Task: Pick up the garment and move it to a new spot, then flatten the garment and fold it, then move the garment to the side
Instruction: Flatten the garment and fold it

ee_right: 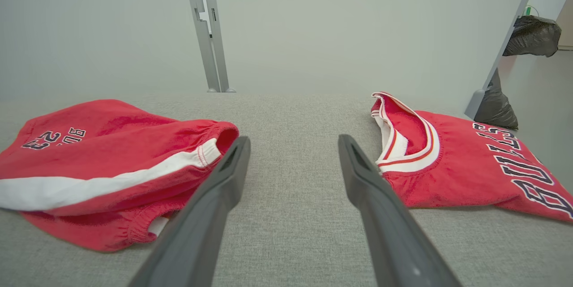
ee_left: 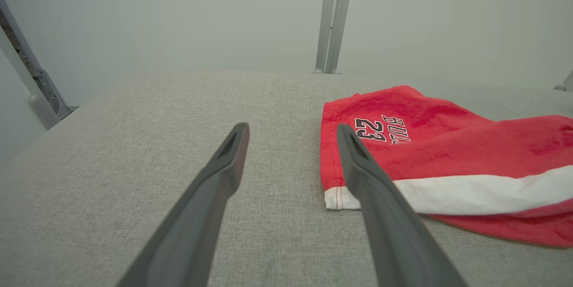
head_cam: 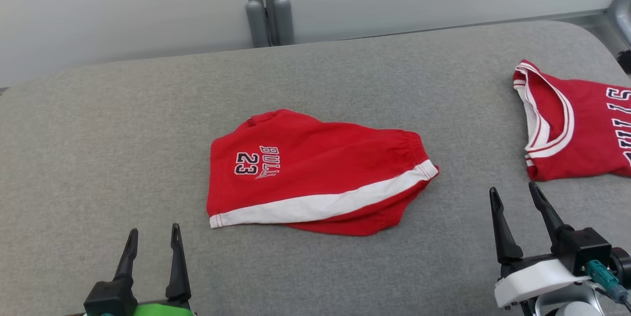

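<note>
Red shorts (head_cam: 315, 178) lie mid worktop (head_cam: 345, 69). The left claw (head_cam: 154, 229) at seven o'clock and right claw (head_cam: 512, 188) at four gape wide, empty. Risk: pinching one layer only, or snagging the jersey (head_cam: 577, 128) at three.

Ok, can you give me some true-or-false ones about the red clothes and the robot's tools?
1. The red shorts lie on the grey table. True.
2. The left tool is holding the shorts. False: it is open and empty, and does not touch them.
3. The shorts show the number 23. True.
4. The red jersey lies on top of the shorts. False: it lies apart from them, toward the robot's right.
5. The right tool is open. True.
</note>
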Available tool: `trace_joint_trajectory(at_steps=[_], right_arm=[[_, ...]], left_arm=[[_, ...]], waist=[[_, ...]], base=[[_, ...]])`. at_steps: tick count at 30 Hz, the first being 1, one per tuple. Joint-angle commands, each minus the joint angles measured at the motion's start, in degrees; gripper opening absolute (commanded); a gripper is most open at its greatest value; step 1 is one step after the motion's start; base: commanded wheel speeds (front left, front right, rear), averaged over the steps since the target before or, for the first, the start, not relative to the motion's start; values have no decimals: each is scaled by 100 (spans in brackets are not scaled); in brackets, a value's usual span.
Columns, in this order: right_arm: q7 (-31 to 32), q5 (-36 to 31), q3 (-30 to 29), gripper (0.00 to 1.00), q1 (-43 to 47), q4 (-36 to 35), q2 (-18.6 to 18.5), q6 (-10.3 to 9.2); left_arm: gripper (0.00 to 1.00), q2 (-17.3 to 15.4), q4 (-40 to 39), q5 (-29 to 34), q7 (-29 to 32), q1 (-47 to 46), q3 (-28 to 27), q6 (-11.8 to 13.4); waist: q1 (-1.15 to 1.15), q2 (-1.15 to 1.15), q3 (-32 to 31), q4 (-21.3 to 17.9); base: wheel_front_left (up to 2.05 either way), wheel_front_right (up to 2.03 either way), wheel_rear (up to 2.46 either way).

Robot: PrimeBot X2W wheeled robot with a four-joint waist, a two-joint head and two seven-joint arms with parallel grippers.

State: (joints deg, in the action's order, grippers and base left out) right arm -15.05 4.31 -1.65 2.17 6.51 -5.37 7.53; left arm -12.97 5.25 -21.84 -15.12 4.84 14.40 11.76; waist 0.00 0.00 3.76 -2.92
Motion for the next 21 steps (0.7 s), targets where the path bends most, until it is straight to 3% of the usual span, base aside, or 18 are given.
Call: trace_joint_trajectory(at_steps=[1, 5, 13, 21], right_arm=[[-16, -41, -29, 100, 118, 47, -11, -9], [-16, -64, -45, 100, 207, 167, 15, -9], [-16, -52, 4, 100, 254, 242, 91, -9], [-16, -7, 246, 100, 127, 309, 107, -9]], left_arm=[[100, 135, -45, 114, 1, 167, -174, -173], [100, 451, -25, 462, 0, 503, -684, -595], [100, 892, -19, 930, 0, 715, -1387, -1170], [100, 993, -45, 1121, 0, 543, -1669, -1433]], waist=[[0, 0, -237, 379], [0, 0, -325, 487], [0, 0, -409, 579], [0, 0, -381, 495]], base=[[0, 0, 0], [0, 0, 0], [0, 0, 0], [0, 0, 0]])
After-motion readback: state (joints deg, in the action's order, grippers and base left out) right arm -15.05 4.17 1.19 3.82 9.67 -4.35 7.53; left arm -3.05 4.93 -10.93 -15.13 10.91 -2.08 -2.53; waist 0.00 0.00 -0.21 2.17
